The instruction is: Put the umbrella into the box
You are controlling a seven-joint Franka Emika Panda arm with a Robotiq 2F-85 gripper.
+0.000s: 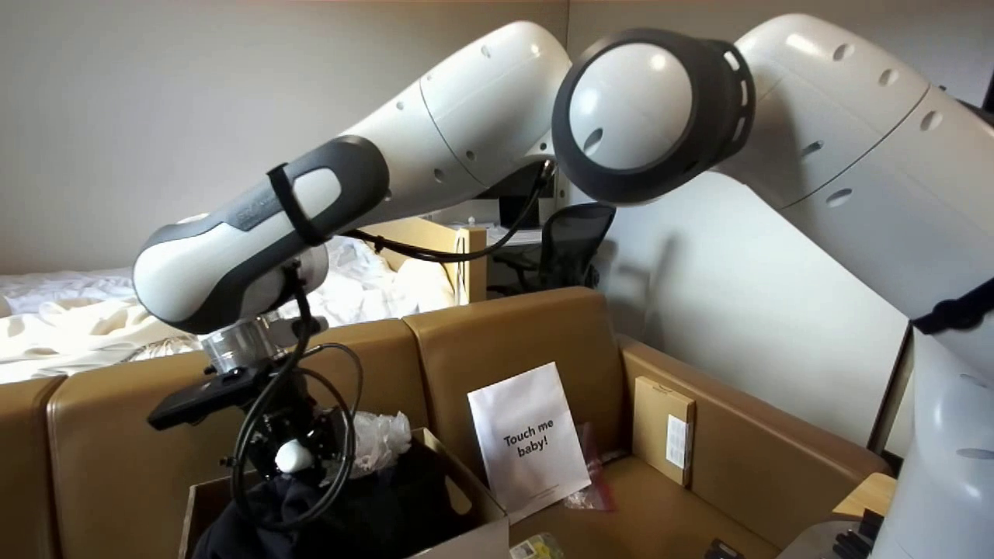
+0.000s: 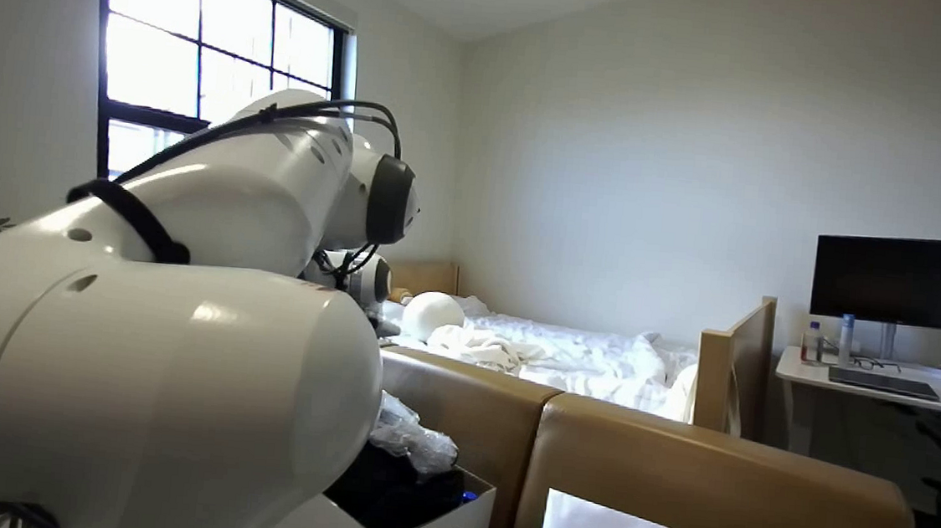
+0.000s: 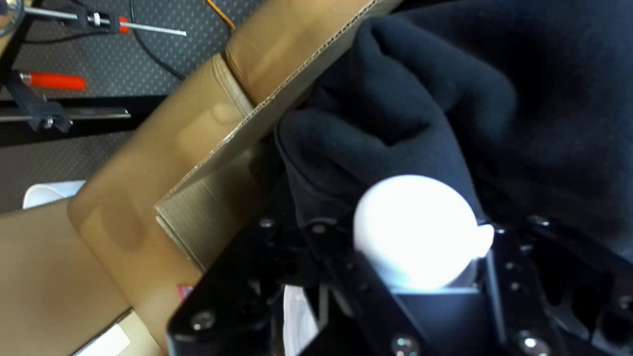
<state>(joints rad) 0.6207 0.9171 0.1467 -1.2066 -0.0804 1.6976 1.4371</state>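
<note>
Nearest the wrist camera, at four o'clock, the gripper point(image 3: 409, 232) holds the umbrella point(image 3: 415, 228) between its jaws, rounded white end showing. In an exterior view, the box point(image 1: 475, 539), containing dark cloth point(image 1: 410, 505), sits at seven, a printed sheet point(image 1: 528, 458) at six.

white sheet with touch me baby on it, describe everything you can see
The white sheet looks like paper, with dark print reading "Touch me baby!" and a faint smaller line near the bottom edge. It stands tilted, apparently leaning on the tan sofa backrest; a clear plastic bag shows past its right edge, contact unclear.
</note>
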